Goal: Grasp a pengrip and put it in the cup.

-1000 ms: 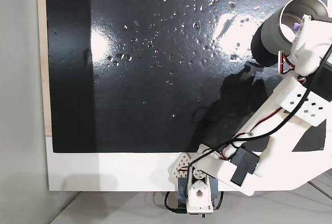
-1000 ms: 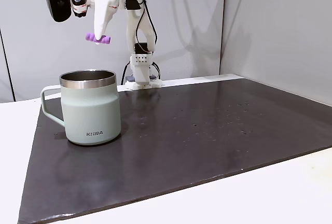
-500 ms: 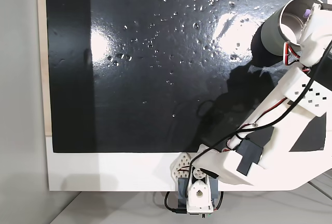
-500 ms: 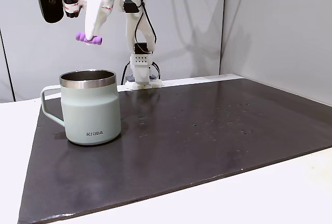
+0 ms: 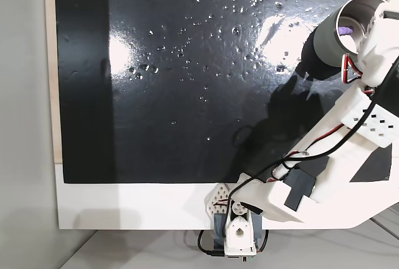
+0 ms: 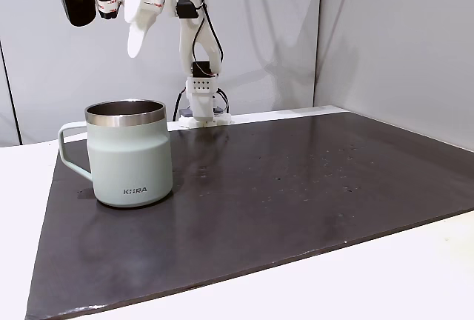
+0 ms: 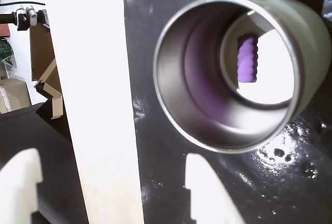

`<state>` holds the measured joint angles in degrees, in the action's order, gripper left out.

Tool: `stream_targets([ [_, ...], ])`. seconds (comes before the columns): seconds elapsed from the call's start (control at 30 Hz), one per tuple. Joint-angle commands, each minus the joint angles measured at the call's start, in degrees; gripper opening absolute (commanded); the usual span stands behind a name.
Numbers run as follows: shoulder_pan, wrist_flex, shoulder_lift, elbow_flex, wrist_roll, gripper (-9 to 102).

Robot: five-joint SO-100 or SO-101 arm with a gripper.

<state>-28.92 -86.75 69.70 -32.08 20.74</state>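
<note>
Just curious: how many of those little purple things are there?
1. The purple pengrip lies inside the cup, on its bottom. More could be hidden elsewhere.
</note>
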Motion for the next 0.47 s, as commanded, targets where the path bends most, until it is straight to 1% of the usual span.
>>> stream_targets([
  [0.0,-0.53,-1.14,0.7,4.22,0.35,33],
  [0.2,-0.18,-3.78,0.7,5.71,-0.09,31],
  [0.43,-0.7,-4.04,0.7,6.24,0.0,31],
])
